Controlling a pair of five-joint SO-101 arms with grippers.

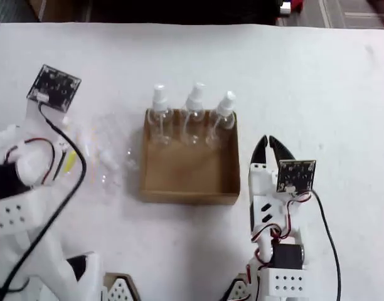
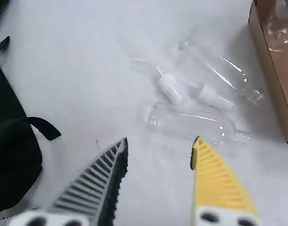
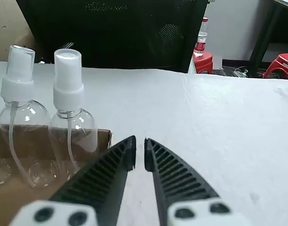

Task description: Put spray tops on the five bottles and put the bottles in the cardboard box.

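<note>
Three clear bottles with white spray tops (image 1: 159,111) (image 1: 194,108) (image 1: 224,113) stand inside the cardboard box (image 1: 187,195), along its far wall. Two of them (image 3: 18,108) (image 3: 68,110) show in the right wrist view. Two bare clear bottles (image 2: 191,123) (image 2: 221,75) lie on the table left of the box, with two loose white spray tops (image 2: 171,89) (image 2: 209,96) between them. My left gripper (image 2: 159,146) hangs open just short of the nearer lying bottle, holding nothing. My right gripper (image 3: 139,153) sits right of the box, its black fingers almost touching, with nothing between them.
The box's brown side wall (image 2: 271,61) stands just past the lying bottles. A black object (image 2: 12,155) lies on the table on the other side of the left gripper. White table stretches beyond the box and to its right (image 1: 324,88).
</note>
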